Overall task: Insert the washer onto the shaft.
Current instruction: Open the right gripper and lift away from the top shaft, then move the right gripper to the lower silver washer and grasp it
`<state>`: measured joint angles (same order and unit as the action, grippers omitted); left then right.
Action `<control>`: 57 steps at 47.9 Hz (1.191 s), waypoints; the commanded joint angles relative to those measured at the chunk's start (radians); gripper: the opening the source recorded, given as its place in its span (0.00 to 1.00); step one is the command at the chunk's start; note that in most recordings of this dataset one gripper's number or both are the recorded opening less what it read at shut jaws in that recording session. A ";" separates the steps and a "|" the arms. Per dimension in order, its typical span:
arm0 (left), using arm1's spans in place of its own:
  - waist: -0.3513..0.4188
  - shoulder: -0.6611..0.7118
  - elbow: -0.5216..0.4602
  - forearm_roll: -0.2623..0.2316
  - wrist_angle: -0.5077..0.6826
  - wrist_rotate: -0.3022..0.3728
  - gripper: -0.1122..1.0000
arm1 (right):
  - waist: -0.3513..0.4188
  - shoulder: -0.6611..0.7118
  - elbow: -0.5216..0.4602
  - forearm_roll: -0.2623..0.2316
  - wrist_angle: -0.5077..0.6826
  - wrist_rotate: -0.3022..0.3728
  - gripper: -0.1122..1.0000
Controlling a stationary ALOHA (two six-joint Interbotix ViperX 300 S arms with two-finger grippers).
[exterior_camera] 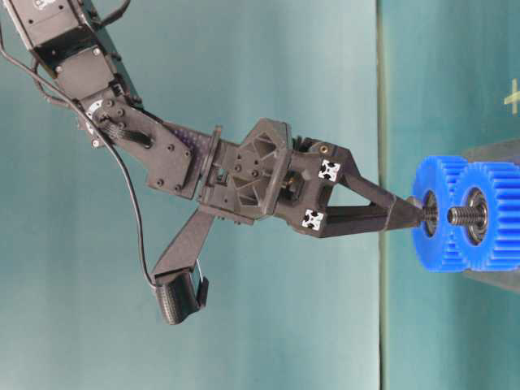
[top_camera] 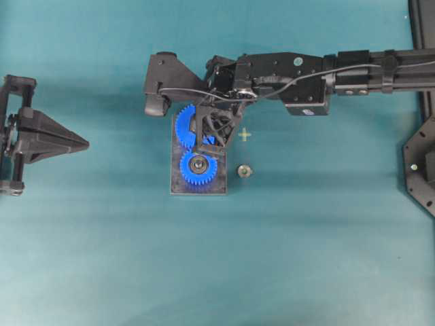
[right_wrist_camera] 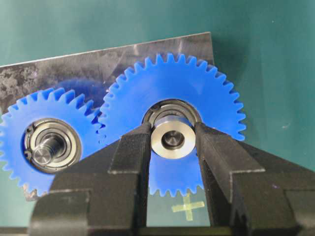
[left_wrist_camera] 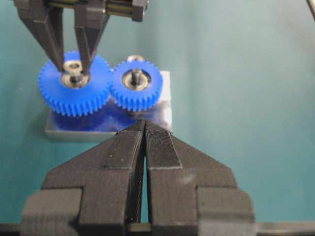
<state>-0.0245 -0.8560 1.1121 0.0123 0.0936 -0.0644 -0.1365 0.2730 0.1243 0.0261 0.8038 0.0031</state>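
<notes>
Between the right gripper's [right_wrist_camera: 172, 140] fingers, a pinched washer [right_wrist_camera: 172, 139] covers the shaft tip at the big gear's [right_wrist_camera: 197, 83] center; seating is unclear. Left gripper [left_wrist_camera: 144, 129] fingers press together, empty.

Place: a robotics lab bench set up for assembly trials, not a home or a shop.
Surface: a plain teal mat [top_camera: 326, 238] covers the whole tabletop, and a matching teal backdrop [exterior_camera: 244, 341] stands behind it in the table-level view.
Machines: two black robot arms face each other across the mat, the right arm [top_camera: 319, 75] with a loose cable running along it, and each carries its own wrist camera.
Fixture: a small metal plate [right_wrist_camera: 74, 69] with two meshed blue plastic gears [left_wrist_camera: 74, 91] on shafts.
Marker: a pale tape cross [top_camera: 244, 134] stuck on the mat as a position mark.
</notes>
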 commanded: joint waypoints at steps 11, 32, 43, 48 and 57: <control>0.002 -0.003 -0.003 0.002 -0.006 -0.041 0.10 | 0.005 -0.008 -0.035 0.002 0.015 -0.005 0.37; 0.000 -0.020 0.002 0.003 -0.005 -0.041 0.10 | -0.002 0.000 -0.051 0.002 0.037 0.003 0.60; 0.002 -0.020 0.000 0.002 -0.005 -0.040 0.10 | -0.017 -0.051 -0.041 0.002 0.095 0.005 0.61; 0.000 -0.020 0.000 0.003 0.002 -0.040 0.10 | -0.018 -0.117 0.002 0.002 0.126 0.006 0.61; 0.000 -0.020 0.002 0.003 0.020 -0.038 0.10 | 0.015 -0.249 0.141 0.006 0.103 0.034 0.61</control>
<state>-0.0245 -0.8790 1.1244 0.0123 0.1135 -0.1043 -0.1427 0.0951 0.2286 0.0276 0.9219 0.0184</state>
